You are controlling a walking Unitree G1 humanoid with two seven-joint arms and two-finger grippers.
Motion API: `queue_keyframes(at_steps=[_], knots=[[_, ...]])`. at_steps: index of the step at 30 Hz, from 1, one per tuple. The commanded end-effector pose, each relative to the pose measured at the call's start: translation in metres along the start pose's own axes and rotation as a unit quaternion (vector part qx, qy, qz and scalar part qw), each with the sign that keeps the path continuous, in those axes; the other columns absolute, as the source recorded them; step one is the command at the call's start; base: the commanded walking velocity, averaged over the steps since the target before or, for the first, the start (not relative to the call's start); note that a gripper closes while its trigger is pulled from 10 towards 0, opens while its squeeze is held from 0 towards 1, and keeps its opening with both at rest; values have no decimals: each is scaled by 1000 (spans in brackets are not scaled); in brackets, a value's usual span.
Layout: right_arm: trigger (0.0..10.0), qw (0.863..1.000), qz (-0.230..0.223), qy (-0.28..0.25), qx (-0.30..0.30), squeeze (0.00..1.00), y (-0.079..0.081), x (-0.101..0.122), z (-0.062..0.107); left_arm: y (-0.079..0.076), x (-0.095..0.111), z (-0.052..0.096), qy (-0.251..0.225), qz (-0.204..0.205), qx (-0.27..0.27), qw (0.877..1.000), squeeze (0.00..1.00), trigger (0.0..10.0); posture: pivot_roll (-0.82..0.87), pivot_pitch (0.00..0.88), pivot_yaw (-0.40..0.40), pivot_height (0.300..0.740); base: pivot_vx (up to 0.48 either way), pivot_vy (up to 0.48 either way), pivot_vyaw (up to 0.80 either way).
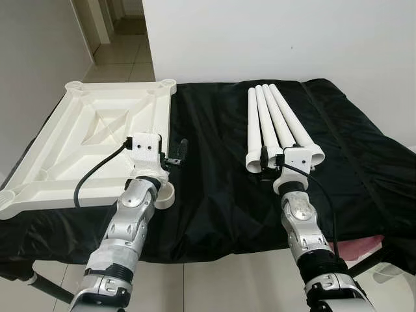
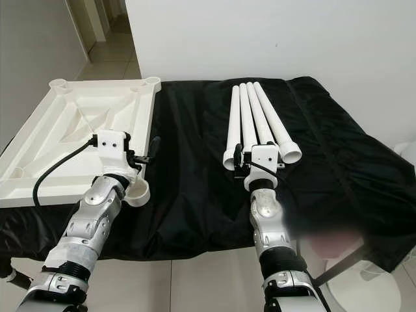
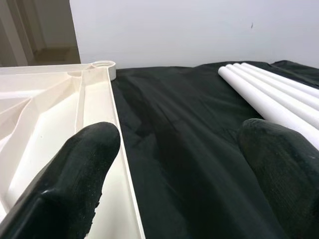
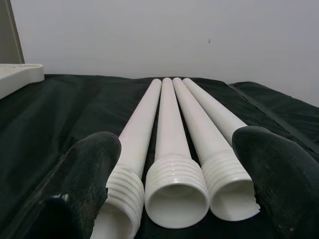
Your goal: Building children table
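Note:
A white tabletop (image 1: 97, 130) lies upside down on the left of the black cloth, its ribs and corner sockets facing up. Several white legs (image 1: 276, 120) lie side by side on the right, threaded ends (image 4: 177, 186) toward me. My left gripper (image 1: 170, 156) hovers open at the tabletop's right edge, just beyond the front right socket (image 1: 166, 195). One of its fingers (image 3: 84, 164) is over the rim and the other over the cloth. My right gripper (image 4: 177, 159) is open at the legs' near ends, with its fingers over the bundle.
The black cloth (image 1: 221, 175) covers the whole work surface, with a bare strip between tabletop and legs. A white wall (image 1: 273, 39) stands right behind it. A tiled hallway (image 1: 123, 45) opens at the far left. Something pink (image 1: 364, 250) shows below the front right edge.

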State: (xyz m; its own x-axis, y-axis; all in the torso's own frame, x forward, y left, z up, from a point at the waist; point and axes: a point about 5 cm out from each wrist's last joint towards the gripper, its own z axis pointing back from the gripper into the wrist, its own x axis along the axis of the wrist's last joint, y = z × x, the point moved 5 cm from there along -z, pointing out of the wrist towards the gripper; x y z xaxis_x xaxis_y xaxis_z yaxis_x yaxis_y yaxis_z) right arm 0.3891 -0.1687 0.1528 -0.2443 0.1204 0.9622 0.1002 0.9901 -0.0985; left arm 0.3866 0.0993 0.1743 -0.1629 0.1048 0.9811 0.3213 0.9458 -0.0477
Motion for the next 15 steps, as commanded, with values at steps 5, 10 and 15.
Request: queue_keyframes(at_steps=[5,10,15], knots=[[10000,1000,-2,4,-2,0,3,-3,1,-8,4,-3,-4,-1,-37,999,0,10000,-30,0,70,740,0,415,0],[10000,1000,-1,4,-4,0,1,-3,1,-11,6,-2,-12,-10,-43,999,0,10000,-33,0,72,740,0,0,0],[10000,1000,1,5,-7,0,0,-4,3,-16,3,-1,-8,-18,-48,999,0,10000,-38,0,72,740,0,0,0]])
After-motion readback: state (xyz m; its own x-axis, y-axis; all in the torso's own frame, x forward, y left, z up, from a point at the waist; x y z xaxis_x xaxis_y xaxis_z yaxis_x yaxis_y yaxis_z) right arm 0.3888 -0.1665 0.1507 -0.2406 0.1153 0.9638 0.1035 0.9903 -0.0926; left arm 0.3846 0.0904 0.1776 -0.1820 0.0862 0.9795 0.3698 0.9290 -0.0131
